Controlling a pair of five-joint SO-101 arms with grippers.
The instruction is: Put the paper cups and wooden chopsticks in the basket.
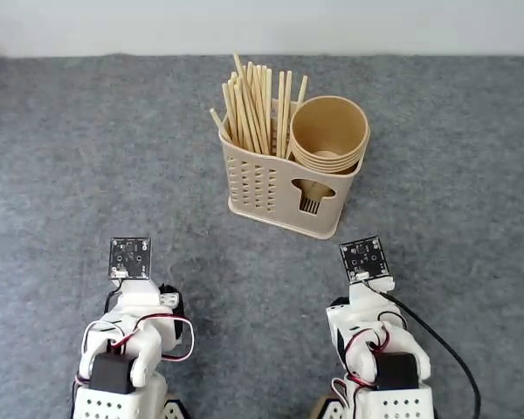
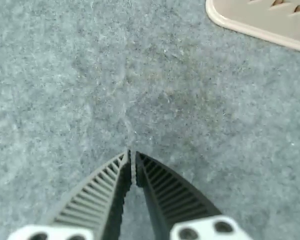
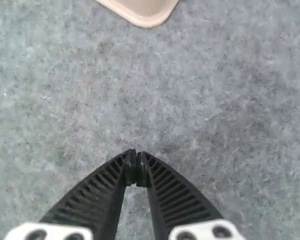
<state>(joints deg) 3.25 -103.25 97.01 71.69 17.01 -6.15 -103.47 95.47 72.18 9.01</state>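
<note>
Beige basket (image 1: 264,185) holds chopsticks (image 1: 258,105) and seemingly 4 paper cups (image 1: 330,131).

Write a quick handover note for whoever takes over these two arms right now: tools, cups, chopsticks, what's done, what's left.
Tools: the left tool is shut and empty, over the gray mat short of the basket. The right tool is shut and empty, over the mat near a basket corner.
Things: the paper cups sit stacked in one basket compartment. The wooden chopsticks stand in the compartment beside it.
Done: the cups and chopsticks in view are all in the basket.
Left: no step seems to remain.
</note>
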